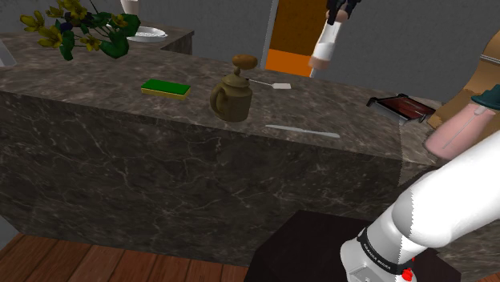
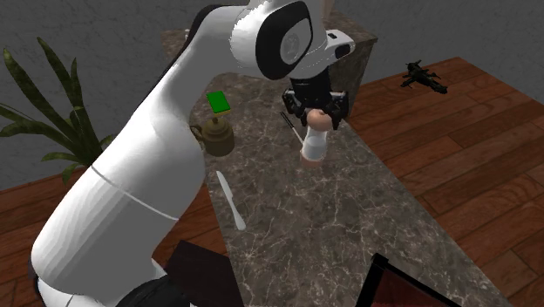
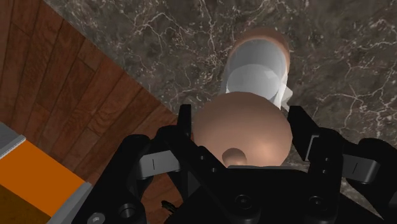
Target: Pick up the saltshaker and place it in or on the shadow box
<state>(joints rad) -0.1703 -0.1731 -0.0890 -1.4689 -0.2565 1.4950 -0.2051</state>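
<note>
The saltshaker (image 1: 324,46) has a pale clear body and a rounded pinkish cap, and it leans a little in the shoulder view. My gripper (image 1: 340,11) is shut on its cap from above. In the second exterior view the saltshaker (image 2: 314,141) hangs under the gripper (image 2: 316,112), low over the dark marble counter (image 2: 349,218) near its edge; whether its base touches the stone I cannot tell. In the wrist view both black fingers (image 3: 185,127) clasp the cap of the saltshaker (image 3: 254,70). The shadow box (image 1: 401,106), a dark shallow frame, lies at the counter's end, at the shoulder view's right.
A brown kettle (image 1: 232,98), a green sponge (image 1: 166,88), a small spatula (image 1: 271,83) and a white knife (image 1: 303,130) lie on the counter. A leafy plant (image 1: 80,32) stands at the shoulder view's far left. Wooden floor (image 3: 83,108) runs beside the counter.
</note>
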